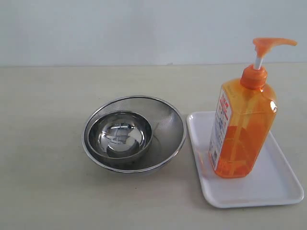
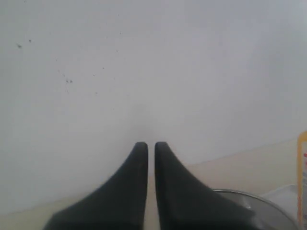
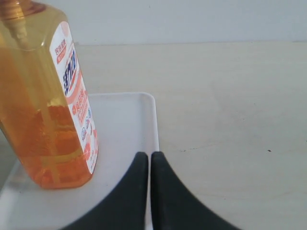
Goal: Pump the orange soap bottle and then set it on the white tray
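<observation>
The bottle [image 1: 242,129] stands upright on the tray [image 1: 283,187], toward its near end, with its long axis straight up and its pump head [image 1: 271,44] raised at the top. No arm shows in the wide view.

The right gripper [image 3: 149,155] has its fingers pressed together and holds nothing. Its tips hang well short of the tray, and the bottle is ahead of them, off to one side and not in line with the jaws.

The left gripper [image 2: 151,145] is also closed and empty. It points at the bare wall, and from there the bottle is only a sliver at the edge of its view, beyond the steel bowls [image 1: 168,124].

The right arm is clearly the nearer one. Whether the pump has been pressed I cannot tell. If it has not, the right arm would have to press straight down on the head from above.
</observation>
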`<action>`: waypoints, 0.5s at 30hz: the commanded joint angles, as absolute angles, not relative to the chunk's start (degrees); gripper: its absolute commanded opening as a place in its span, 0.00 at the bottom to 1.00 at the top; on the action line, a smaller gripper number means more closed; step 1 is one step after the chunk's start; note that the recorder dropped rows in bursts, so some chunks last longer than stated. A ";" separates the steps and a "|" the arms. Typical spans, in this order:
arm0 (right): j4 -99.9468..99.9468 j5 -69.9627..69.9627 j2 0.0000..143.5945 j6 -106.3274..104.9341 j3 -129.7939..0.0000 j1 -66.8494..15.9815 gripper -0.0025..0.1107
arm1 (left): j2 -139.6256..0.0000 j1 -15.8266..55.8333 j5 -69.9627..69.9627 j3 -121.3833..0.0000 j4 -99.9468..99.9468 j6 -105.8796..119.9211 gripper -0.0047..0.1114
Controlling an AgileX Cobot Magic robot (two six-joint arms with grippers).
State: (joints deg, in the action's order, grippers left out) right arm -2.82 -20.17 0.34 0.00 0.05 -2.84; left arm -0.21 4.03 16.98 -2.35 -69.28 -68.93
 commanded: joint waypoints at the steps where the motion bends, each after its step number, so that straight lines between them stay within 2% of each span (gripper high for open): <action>1: -2.88 -20.00 0.00 0.00 0.00 -2.50 0.02 | 0.00 3.85 14.16 -2.36 -51.79 -45.98 0.08; 6: -2.88 -20.00 0.00 0.00 0.00 -2.50 0.02 | 0.00 3.85 3.12 -0.21 -2.00 -8.41 0.08; 15: -2.88 -20.00 0.00 0.00 0.00 -2.50 0.02 | 0.00 3.85 -12.09 0.00 -0.87 -8.91 0.08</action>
